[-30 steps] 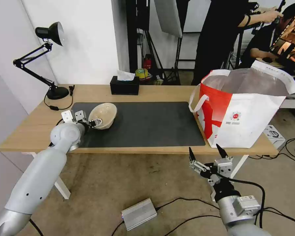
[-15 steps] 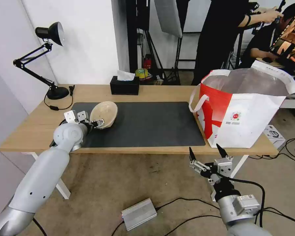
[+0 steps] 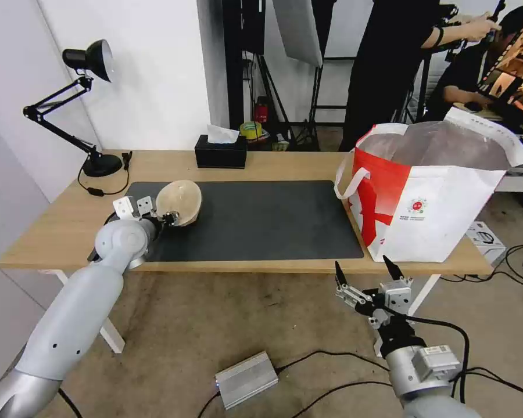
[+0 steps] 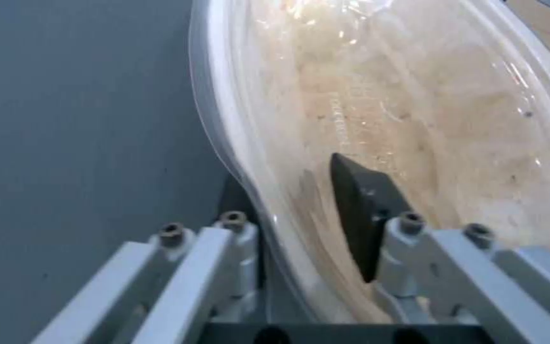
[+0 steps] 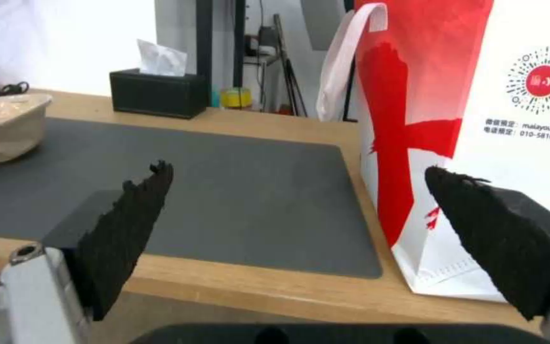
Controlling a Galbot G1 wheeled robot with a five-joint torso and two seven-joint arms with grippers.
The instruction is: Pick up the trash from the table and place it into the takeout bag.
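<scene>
A beige shallow bowl (image 3: 180, 200) is tipped up on its edge over the left end of the dark grey mat (image 3: 261, 223) on the table (image 3: 285, 164). My left gripper (image 3: 168, 219) is closing on its rim. In the left wrist view one black finger (image 4: 358, 210) lies inside the bowl (image 4: 428, 105) and the other sits behind the wall. The red-and-white takeout bag (image 3: 430, 197) stands open at the table's right end. Below the front edge, near the bag, my right gripper (image 3: 366, 271) hangs open and holds nothing. The right wrist view shows that gripper (image 5: 297, 172), the bag (image 5: 472, 95) and the bowl (image 5: 5, 124).
A black desk lamp (image 3: 87, 58) stands at the back left, its base and cord on the table. A black tissue box (image 3: 221, 152) sits at the back edge. On the floor lie a silver box (image 3: 247, 378) and cables. People stand behind the bag.
The left gripper has tipped the bowl more steeply onto its edge and shifted it slightly to the left. The right arm and the bag have not moved.
</scene>
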